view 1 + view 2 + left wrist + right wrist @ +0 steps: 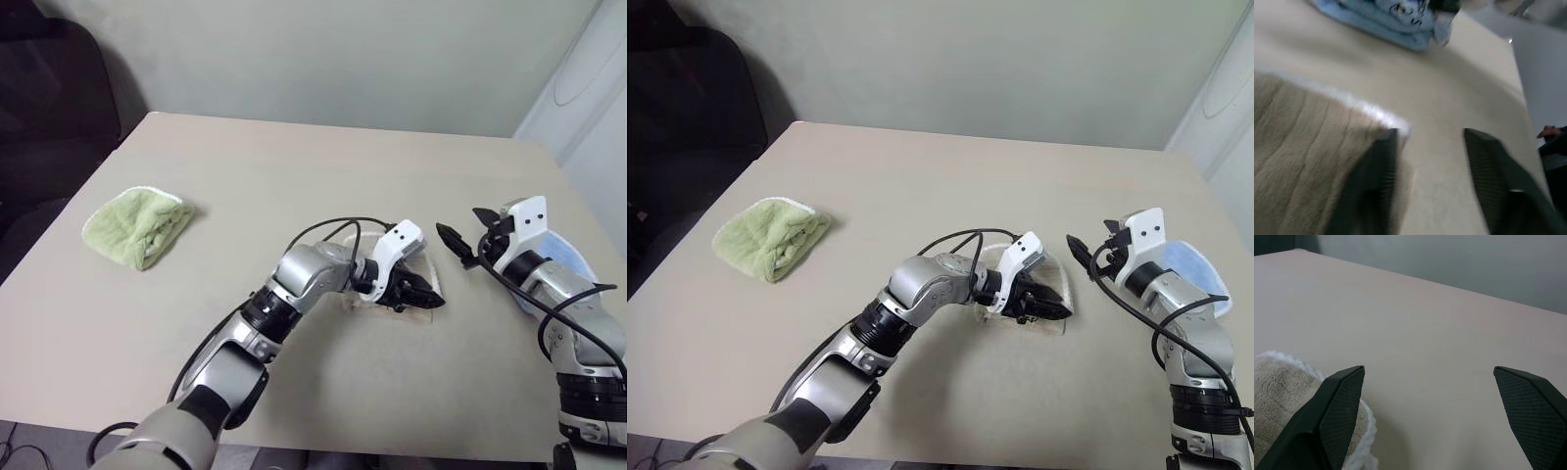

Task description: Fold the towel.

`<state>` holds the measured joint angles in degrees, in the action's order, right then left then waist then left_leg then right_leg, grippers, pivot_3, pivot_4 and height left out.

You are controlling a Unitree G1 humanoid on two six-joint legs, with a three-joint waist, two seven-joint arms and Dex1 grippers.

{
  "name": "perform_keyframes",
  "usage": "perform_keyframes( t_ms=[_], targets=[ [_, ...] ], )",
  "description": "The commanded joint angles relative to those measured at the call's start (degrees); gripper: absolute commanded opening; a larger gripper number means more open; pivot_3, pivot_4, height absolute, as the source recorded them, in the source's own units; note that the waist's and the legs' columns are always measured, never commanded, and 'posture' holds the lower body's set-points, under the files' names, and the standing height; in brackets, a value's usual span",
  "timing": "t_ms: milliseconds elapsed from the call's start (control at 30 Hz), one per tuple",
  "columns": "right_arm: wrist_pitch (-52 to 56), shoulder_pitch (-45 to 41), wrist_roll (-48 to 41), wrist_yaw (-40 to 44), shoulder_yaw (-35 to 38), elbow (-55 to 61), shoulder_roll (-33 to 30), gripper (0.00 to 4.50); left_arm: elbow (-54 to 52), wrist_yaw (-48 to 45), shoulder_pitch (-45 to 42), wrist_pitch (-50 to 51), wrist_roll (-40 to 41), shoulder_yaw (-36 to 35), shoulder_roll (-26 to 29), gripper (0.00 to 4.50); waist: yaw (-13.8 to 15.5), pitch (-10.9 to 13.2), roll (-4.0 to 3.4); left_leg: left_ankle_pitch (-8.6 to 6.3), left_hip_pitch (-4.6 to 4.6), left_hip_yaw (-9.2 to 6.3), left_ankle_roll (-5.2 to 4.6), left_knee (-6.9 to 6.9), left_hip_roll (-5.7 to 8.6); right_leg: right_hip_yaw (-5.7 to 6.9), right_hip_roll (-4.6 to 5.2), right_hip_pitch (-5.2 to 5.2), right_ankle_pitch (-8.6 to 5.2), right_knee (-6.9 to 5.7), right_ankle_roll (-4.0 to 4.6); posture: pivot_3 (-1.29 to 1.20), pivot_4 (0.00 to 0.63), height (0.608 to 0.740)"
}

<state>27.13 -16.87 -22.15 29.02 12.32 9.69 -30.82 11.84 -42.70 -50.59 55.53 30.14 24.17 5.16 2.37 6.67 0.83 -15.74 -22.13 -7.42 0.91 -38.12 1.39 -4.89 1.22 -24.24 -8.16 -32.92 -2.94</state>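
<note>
1. Head views: we see the towel (1055,294), beige w/ white edging, bunched into a small folded pad mid-surface, mostly hidden under the left gripper (423,294). That gripper reaches across from the left & sits right over the pad, pointing toward the robot's right. The right gripper (468,241) hovers just beside the towel's right edge, jaws spread wide, nothing between them. Left arm is the nearer one; right is near but apart from the cloth.
2. Also on the surface (294,176): a green cloth (137,225) well apart to the left, a light blue cloth (1195,266) behind the right arm. Neither is ours.
3. Left wrist view: the towel's corded edge runs diagonally & its corner lies at one fingertip (1383,147); the other finger stands over bare surface. Jaws parted, not clamped on the cloth. We judge the corner as released or about to be regripped; can't say which.
4. Right wrist view: jaws wide open & empty; the towel's rounded edge sits by one finger (1342,406), bare surface ahead. We'd judge the next pinch must close toward that side.
</note>
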Motion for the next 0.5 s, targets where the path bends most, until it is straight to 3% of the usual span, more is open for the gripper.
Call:
perform_keyframes(
  t_ms=[33, 100, 233, 333, 433, 500],
  targets=[
    [-0.3, -1.0, -0.2, -0.1, 1.0, 1.8, -0.7, 4.48, -0.9, -0.5, -0.3, 1.9, 2.1, -4.5, -1.7, 3.95, 0.0, 0.0, 0.0, 0.02, 0.0, 0.0, -0.04, 0.0, 0.0, 0.0, 0.0, 0.0, -0.01, 0.0, -0.04, 0.0, 0.15, 0.74],
    [-0.1, -1.0, -0.3, -0.1, 0.8, 2.1, -0.6, 4.48, -1.3, 0.0, -0.4, 2.9, 3.6, -8.0, -2.3, 4.44, 0.0, 0.0, 0.0, 0.13, -0.01, 0.01, -0.2, 0.0, 0.0, 0.0, 0.0, 0.0, -0.03, 0.0, -0.09, 0.0, 0.15, 0.74],
    [2.3, -0.8, -3.1, 1.0, 0.8, 5.1, -0.3, 4.48, -2.8, -0.2, -0.6, 0.4, 4.2, -14.9, 1.5, 4.44, 0.0, 0.0, -0.01, 0.14, 0.0, 0.04, -0.21, 0.01, -0.01, -0.02, 0.0, 0.0, -0.01, 0.0, -0.15, 0.0, 0.15, 0.74],
    [5.1, 1.0, -6.3, 2.5, -0.3, 8.9, 0.4, 3.91, -1.9, -2.5, 0.7, -4.5, 1.6, -16.2, 7.3, 4.5, -0.3, 0.0, -0.01, 0.14, 0.1, 0.06, -0.17, 0.07, -0.06, -0.02, -0.07, -0.01, -0.02, -0.02, -0.18, 0.0, 0.15, 0.74],
    [7.1, 2.9, -7.9, 2.7, -1.7, 11.5, 1.4, 2.83, 0.5, -3.6, 4.0, -12.4, -3.2, -15.3, 11.5, 3.92, -0.3, 0.0, -0.03, 0.16, 0.12, 0.03, -0.13, 0.08, -0.07, -0.01, -0.11, 0.02, -0.07, -0.02, -0.24, 0.0, 0.15, 0.74],
    [8.2, 3.8, -8.7, 2.4, -2.8, 12.8, 2.4, 2.18, -0.9, -6.4, 6.9, -16.0, -4.9, -14.0, 13.6, 3.29, -0.2, 0.0, -0.03, 0.16, 0.1, 0.02, -0.12, 0.05, -0.03, -0.03, -0.07, 0.04, -0.06, 0.01, -0.23, 0.0, 0.15, 0.74]
  ],
)
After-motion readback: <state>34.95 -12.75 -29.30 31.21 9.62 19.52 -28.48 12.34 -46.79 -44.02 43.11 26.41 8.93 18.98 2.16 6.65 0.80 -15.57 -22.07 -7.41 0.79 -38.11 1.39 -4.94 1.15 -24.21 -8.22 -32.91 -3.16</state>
